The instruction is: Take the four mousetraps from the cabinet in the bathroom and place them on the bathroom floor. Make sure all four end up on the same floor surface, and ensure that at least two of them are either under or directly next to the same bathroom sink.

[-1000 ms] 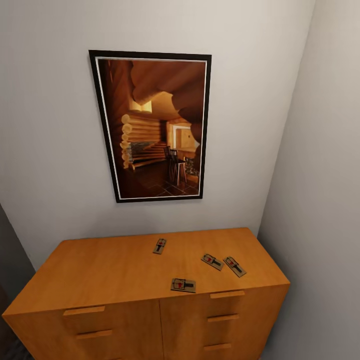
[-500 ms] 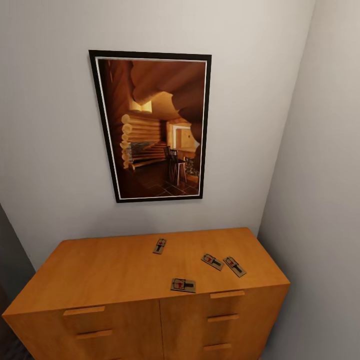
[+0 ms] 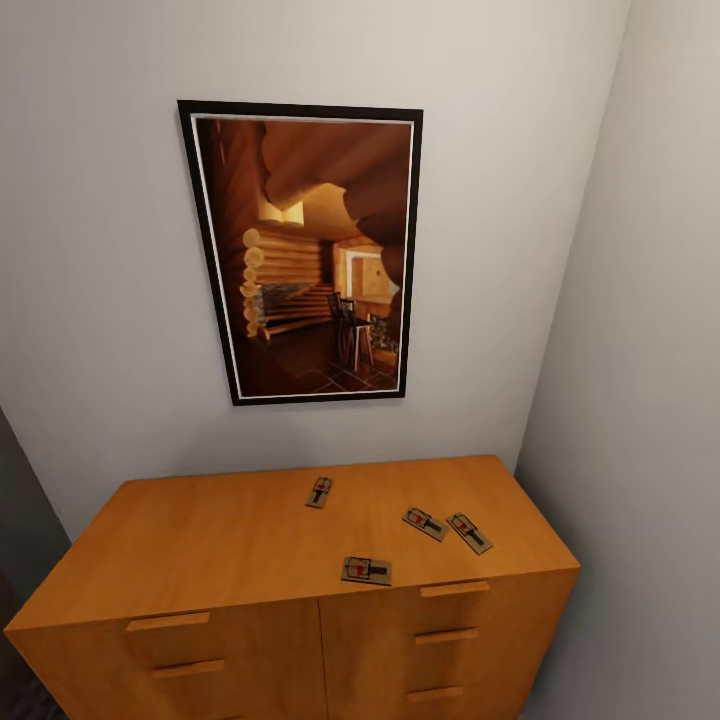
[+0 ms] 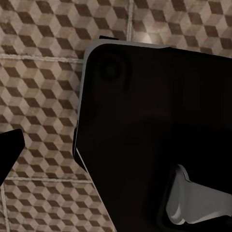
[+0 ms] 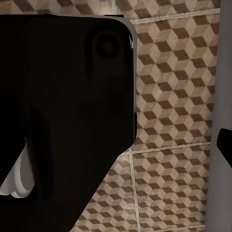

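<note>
Several mousetraps lie on the flat top of the orange-brown cabinet (image 3: 220,545) in the head view. One mousetrap (image 3: 320,491) is toward the back and two (image 3: 425,523) (image 3: 469,532) lie side by side at the right. Another (image 3: 366,570) lies at the front edge above the drawers. The cube-patterned bathroom floor (image 4: 43,72) (image 5: 174,72) shows in both wrist views. A dark fingertip (image 4: 9,150) of my left gripper and a dark fingertip (image 5: 226,145) of my right gripper poke in at the picture edges, over the tiles. The sink is out of view.
A black-framed picture (image 3: 305,250) hangs on the wall above the cabinet. A side wall (image 3: 640,400) closes the corner at the cabinet's right end. A large black robot part (image 4: 154,135) (image 5: 63,111) blocks much of each wrist view.
</note>
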Tool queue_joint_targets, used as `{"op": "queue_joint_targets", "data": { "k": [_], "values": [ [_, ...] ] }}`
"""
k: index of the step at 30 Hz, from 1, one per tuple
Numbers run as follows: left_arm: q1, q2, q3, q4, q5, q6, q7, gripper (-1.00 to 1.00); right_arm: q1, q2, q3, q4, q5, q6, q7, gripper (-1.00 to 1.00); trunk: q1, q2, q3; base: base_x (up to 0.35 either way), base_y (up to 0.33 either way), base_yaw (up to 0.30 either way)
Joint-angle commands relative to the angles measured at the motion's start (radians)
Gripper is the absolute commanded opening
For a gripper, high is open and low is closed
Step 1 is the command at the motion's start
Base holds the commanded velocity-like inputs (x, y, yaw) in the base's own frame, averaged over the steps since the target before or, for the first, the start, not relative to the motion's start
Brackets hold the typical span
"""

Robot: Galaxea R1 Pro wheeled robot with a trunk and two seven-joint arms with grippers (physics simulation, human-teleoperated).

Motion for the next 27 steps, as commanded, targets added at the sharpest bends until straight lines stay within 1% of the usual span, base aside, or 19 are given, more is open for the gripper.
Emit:
{"op": "queue_joint_targets", "data": {
  "k": [1, 27],
  "values": [
    [0.0, 0.0, 0.0, 0.001, 0.007, -0.003, -0.001, 1.0, 0.0, 0.0, 0.0, 0.0, -0.001, -0.003, -0.001, 1.0, 0.0, -0.001, 0.0, 0.0, 0.0, 0.0],
    [0.0, 0.0, 0.001, 0.001, 0.008, -0.002, 0.002, 1.0, 0.0, 0.0, 0.003, 0.0, 0.001, -0.007, -0.001, 1.0, 0.0, -0.001, 0.0, 0.0, 0.0, 0.0]
  ]
}}
